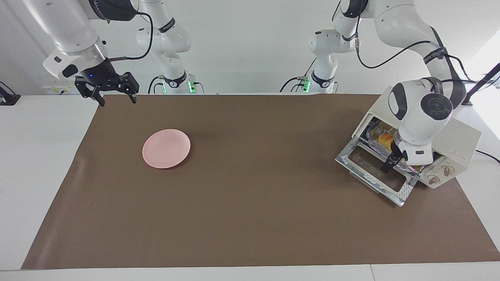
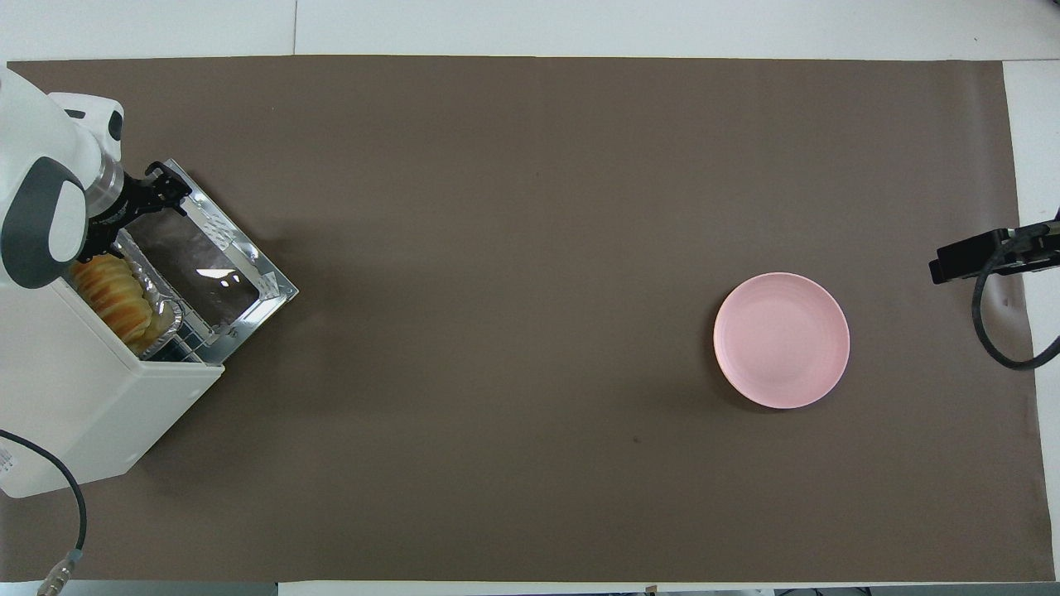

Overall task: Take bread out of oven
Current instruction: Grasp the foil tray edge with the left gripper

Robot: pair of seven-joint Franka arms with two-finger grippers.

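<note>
The oven (image 1: 449, 134) door is down, so that much is done. The bread (image 2: 116, 290) sits in its foil tray (image 2: 157, 285) in the oven's mouth, not yet lifted. My left gripper (image 1: 390, 163) hangs spread and empty over the tray's edge nearest the door. My right gripper (image 1: 113, 91) waits open, well apart from the oven, near the pink plate (image 1: 166, 148). Grasping and carrying remain.

Pink plate (image 1: 166, 148), golden bread (image 2: 116, 291) – cream oven (image 1: 461, 142)
</note>
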